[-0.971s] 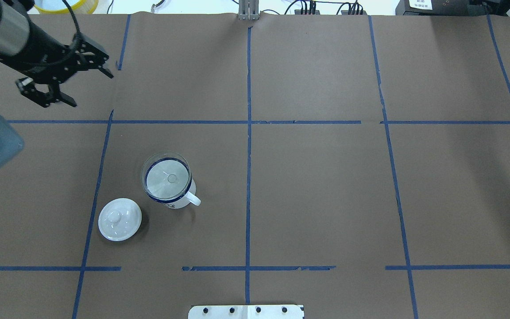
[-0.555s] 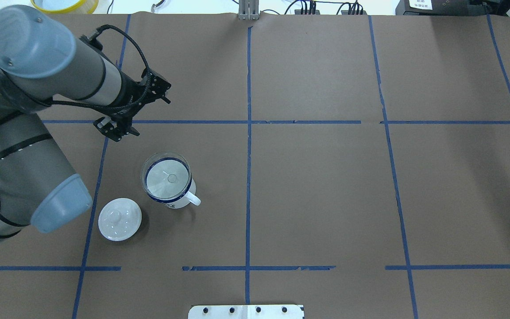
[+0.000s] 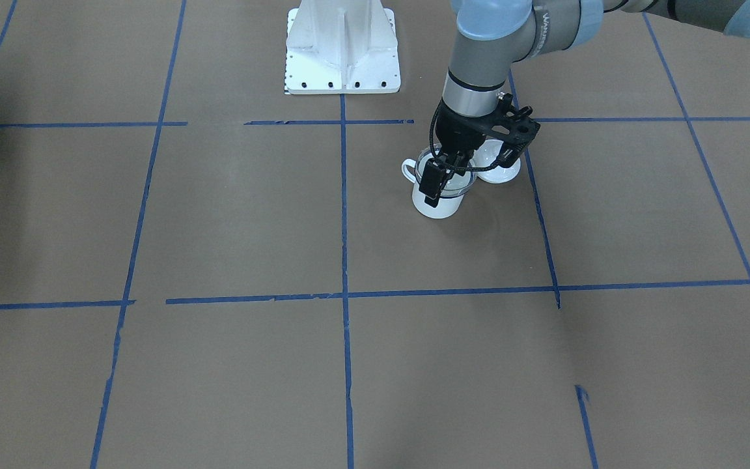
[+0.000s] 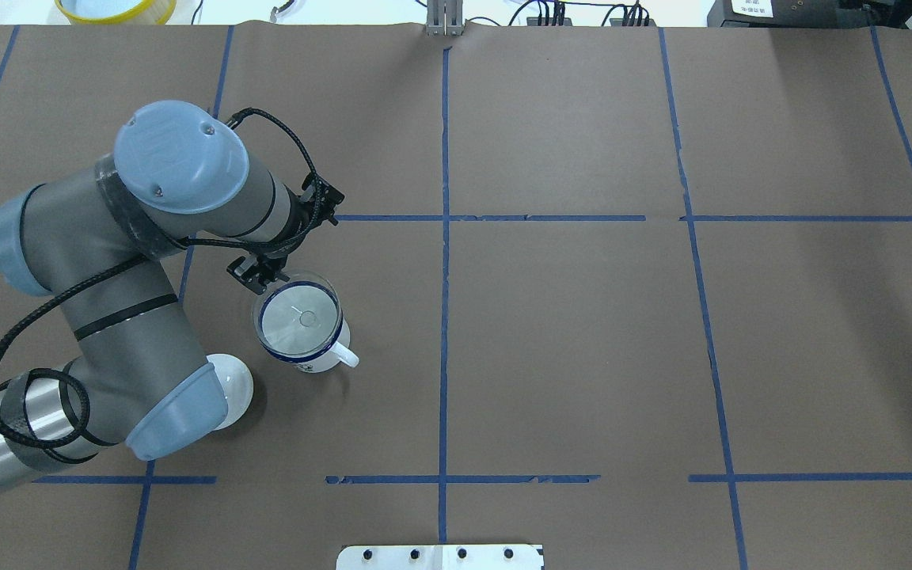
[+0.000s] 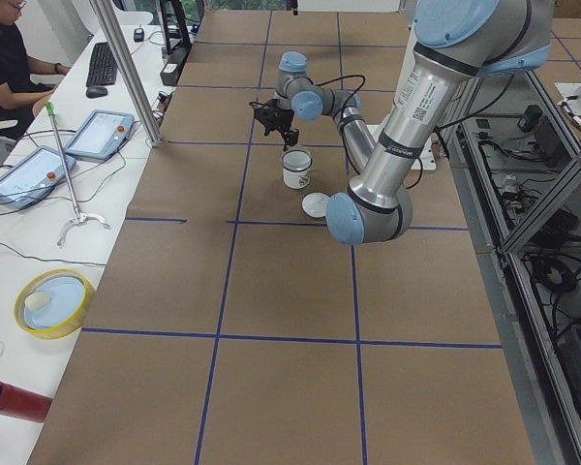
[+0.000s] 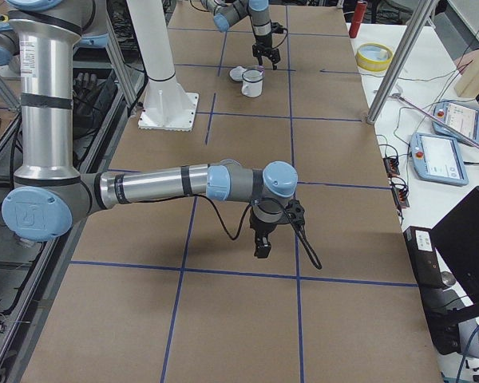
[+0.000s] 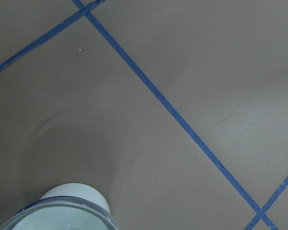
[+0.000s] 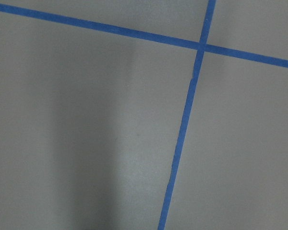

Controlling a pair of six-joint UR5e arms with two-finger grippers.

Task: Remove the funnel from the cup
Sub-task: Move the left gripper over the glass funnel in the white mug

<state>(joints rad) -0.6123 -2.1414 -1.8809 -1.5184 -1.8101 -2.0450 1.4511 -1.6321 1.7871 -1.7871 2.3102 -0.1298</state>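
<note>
open table stretches right of the cup (image 4: pixel 309 362); the lid (image 4: pixel 238 386) stands close on its left, nearer side.

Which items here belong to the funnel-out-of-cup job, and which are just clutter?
Job:
- funnel, seated in the cup
- cup
- left tool, open, above the funnel's far rim

Lying about:
- white domed lid, beside the cup
- right tool, well away from the cup
</note>
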